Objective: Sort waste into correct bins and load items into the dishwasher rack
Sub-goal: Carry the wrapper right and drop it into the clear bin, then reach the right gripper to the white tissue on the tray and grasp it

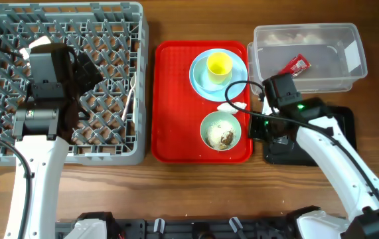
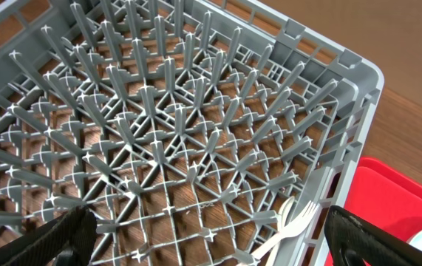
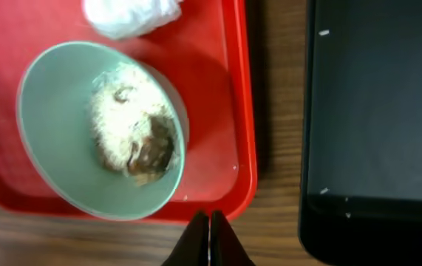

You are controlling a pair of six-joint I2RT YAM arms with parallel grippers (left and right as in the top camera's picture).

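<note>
The grey dishwasher rack [image 1: 3, 143] holds the white fork and spoon [image 1: 131, 96] near its right wall. My left gripper [image 1: 83, 93] hangs open and empty over the pegs [image 2: 211, 247], with the cutlery [image 2: 288, 225] by its right finger. The mint-green bowl [image 1: 209, 126] holds rice scraps [image 3: 133, 137]. A white napkin [image 1: 232, 105] lies just behind it. The yellow cup [image 1: 219, 66] stands on the blue plate [image 1: 201, 78]. A red wrapper [image 1: 294, 65] lies in the clear tub [image 1: 348, 60]. My right gripper [image 3: 210, 236] is shut on nothing, between the bowl [image 3: 55, 140] and the black tray [image 3: 380, 111].
The red serving tray [image 1: 176, 99] carries the bowl, plate, cup and napkin, and its raised rim [image 3: 244, 111] runs beside my right gripper. A strip of bare wood separates it from the black tray [image 1: 345, 119]. The clear tub stands behind the black tray.
</note>
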